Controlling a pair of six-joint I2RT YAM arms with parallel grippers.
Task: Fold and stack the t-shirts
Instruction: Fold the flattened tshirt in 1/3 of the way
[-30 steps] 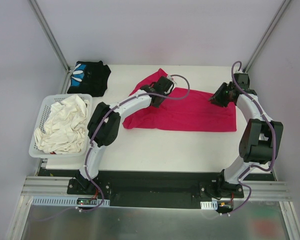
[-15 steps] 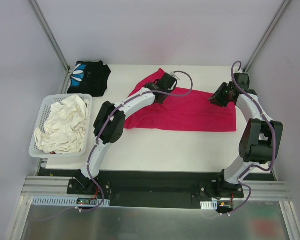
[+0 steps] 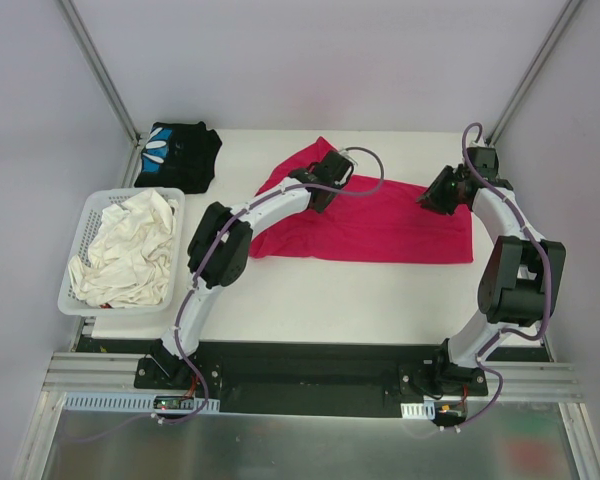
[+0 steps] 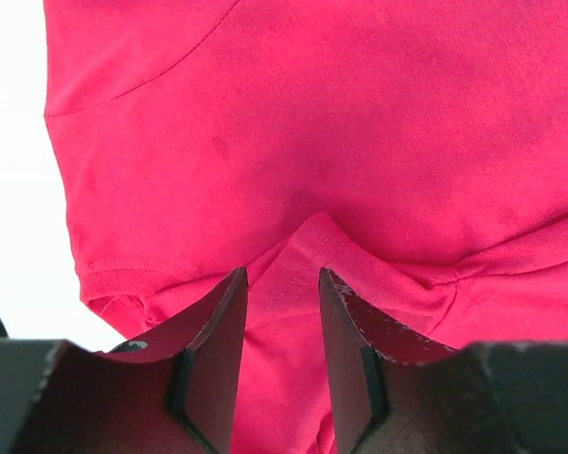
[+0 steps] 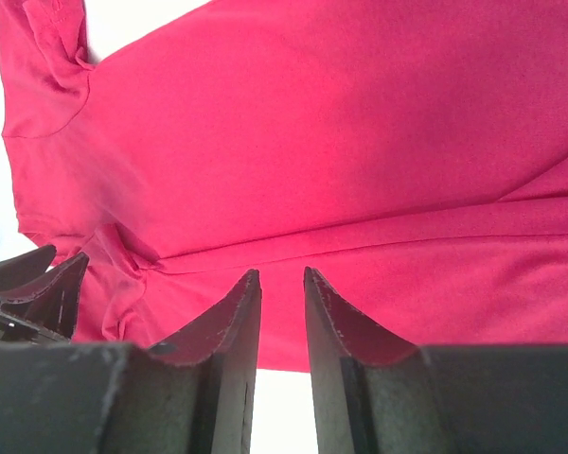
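The red t-shirt (image 3: 380,235) lies on the table (image 3: 360,300), being folded, I think. The left hand (image 4: 281,274) sits over a bump in it, fingers a bit apart; gripping or not, I cannot tell. The right hand (image 5: 281,274) is apart, empty. Next: pinch an edge, lay it over. The black t-shirt (image 3: 178,155) sits far back.

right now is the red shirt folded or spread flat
Partly folded: the red shirt lies as a wide band on the table, one long fold line running across it in the right wrist view.

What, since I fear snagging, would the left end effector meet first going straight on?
The magenta t-shirt: a raised fold sits between the left end effector's fingers, though depth is unclear.
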